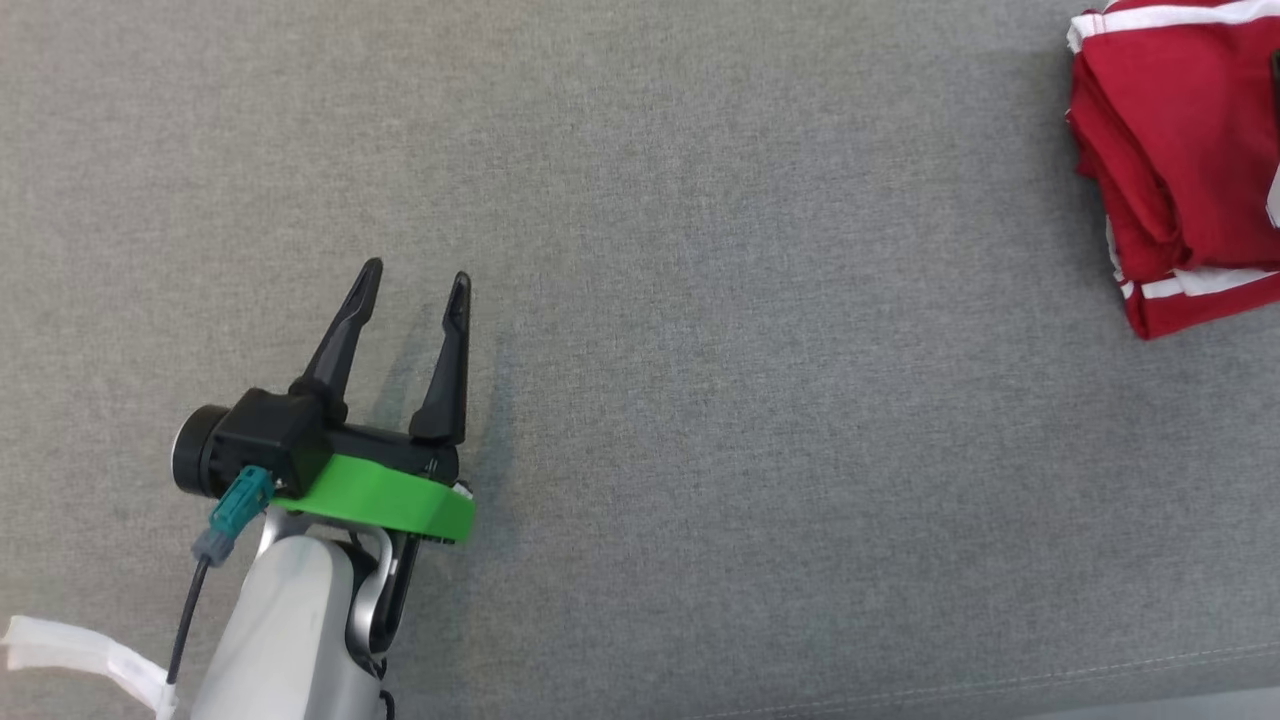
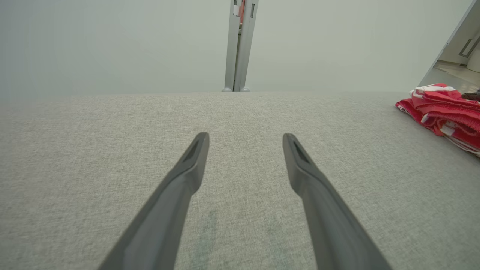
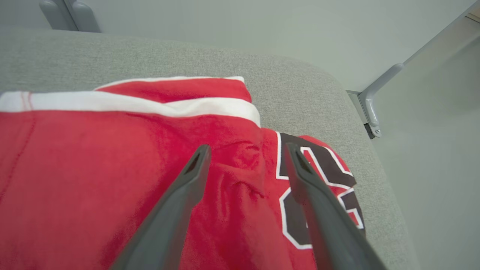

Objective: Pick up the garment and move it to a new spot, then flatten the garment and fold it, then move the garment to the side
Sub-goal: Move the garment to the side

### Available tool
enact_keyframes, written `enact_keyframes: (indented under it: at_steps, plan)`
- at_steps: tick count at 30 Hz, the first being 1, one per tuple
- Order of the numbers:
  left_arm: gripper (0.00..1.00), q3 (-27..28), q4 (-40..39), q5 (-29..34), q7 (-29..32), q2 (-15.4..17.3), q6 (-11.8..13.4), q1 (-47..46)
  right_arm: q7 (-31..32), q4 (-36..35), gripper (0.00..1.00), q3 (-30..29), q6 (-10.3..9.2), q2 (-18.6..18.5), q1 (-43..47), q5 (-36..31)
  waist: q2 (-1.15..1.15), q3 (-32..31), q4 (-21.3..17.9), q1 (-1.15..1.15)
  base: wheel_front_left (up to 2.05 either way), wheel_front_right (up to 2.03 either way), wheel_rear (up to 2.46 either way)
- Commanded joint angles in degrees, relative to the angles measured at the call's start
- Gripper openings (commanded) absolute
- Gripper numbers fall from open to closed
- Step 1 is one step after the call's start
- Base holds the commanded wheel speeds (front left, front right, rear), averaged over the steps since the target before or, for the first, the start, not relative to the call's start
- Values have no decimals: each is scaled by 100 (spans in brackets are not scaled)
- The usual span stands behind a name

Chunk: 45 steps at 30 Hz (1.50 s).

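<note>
The garment [image 1: 1185, 150] is a red jersey with white trim, folded into a thick bundle at the far right edge of the grey surface. It also lies at the right of the left wrist view, garment [image 2: 446, 108]. My right gripper [image 3: 247, 150] hovers just over the garment [image 3: 112, 168], fingers spread and nothing between them; a black numeral with white outline lies under the right finger. My left gripper [image 1: 415, 275] rests over bare cloth at the lower left, open and empty, far from the jersey. Its two fingers also stand apart as the left gripper [image 2: 245, 137].
The grey fabric surface [image 1: 700, 350] runs wide between my left gripper and the jersey. Its front edge seam shows at the lower right. A grey post [image 2: 240, 45] stands behind the surface, and a rail bracket [image 3: 371, 108] sits beyond its right end.
</note>
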Motion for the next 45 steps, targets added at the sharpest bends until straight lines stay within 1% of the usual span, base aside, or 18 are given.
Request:
enact_keyframes:
  at_steps: [1,7,9,12,17,20,23,25,28,31,33,39,45]
  plan:
    - [100,67,18,-11,-11,-16,-20,136,-146,17,100,-38,-9,13,166,-92,0,-587,-151,0,0,0,0]
    - [100,601,-62,11,-11,-7,-19,507,-716,7,100,11,-9,353,382,-393,0,-1333,-279,0,0,0,0]
    - [100,772,-89,41,-10,17,-19,628,-839,-128,100,36,-9,484,464,-432,0,-1532,-316,0,0,0,0]
    - [100,1012,-126,-27,-11,-15,-19,796,-929,-608,100,49,-8,683,693,-317,0,-1839,-369,0,0,0,0]
    - [100,1204,-128,-56,-10,-25,-17,1020,-962,-1514,100,121,-9,710,1123,-223,0,-2225,-421,0,0,0,0]
    - [100,1329,1,-150,-10,-70,30,1147,-963,-2114,100,11,-9,692,1430,-242,0,-2426,-418,0,0,0,0]
    - [100,1429,188,-390,-1,-100,26,1146,-964,-2772,100,-226,-9,679,1759,-405,0,-2524,-428,0,0,0,0]
    - [100,1437,297,-436,19,-47,21,1113,-964,-3147,100,-401,-9,723,2099,-518,0,-2571,-439,0,0,0,0]
    - [100,1359,468,-200,28,104,88,1067,-964,-3586,100,-783,-9,786,2533,-696,0,-2620,-447,0,0,0,0]
    - [100,1260,611,-10,18,161,189,1020,-964,-3960,100,-1242,-9,925,3088,-927,0,-2659,-444,0,0,0,0]
    - [100,1244,708,77,7,172,243,1012,-965,-4149,100,-1572,-9,1012,3440,-1077,0,-2680,-437,0,0,0,0]
    - [100,1274,971,127,-10,107,252,1021,-965,-4679,100,-2547,-8,1418,4509,-1574,0,-2719,-399,0,0,0,0]
    - [100,1408,1026,237,-13,32,226,1166,-965,-4893,100,-3164,-9,1771,5197,-1981,0,-2731,-380,0,0,0,0]
